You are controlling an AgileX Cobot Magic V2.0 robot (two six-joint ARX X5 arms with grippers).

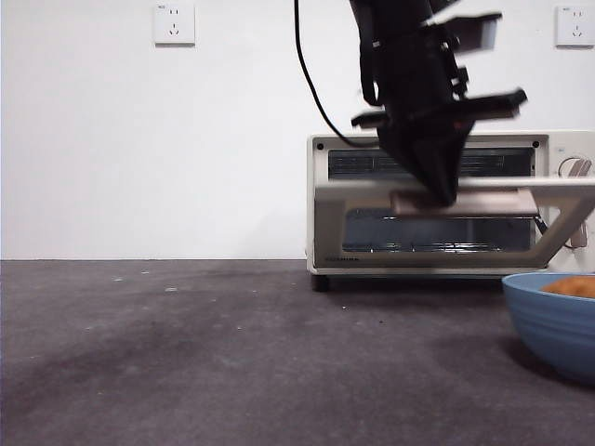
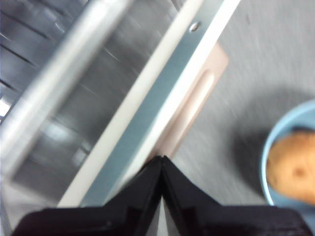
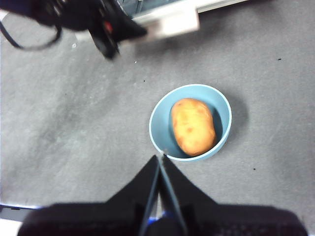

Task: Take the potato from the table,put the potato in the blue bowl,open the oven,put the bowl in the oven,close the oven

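The cream oven (image 1: 548,153) stands at the back right with its glass door (image 1: 330,223) swung partway down. My left gripper (image 1: 448,197) comes down from above, shut, its tip against the tan handle (image 1: 502,201). The left wrist view shows that gripper (image 2: 161,158) touching the handle (image 2: 192,118). The blue bowl (image 1: 553,325) sits on the table (image 1: 232,353) in front of the oven, with the potato (image 1: 575,286) inside it. My right gripper (image 3: 161,157) hovers shut above the bowl (image 3: 160,132) and potato (image 3: 193,126), touching neither.
White wall with two sockets behind the oven. The dark table stretches bare to the left of the oven and bowl. A black cable hangs from the left arm (image 3: 106,24) near the oven's top.
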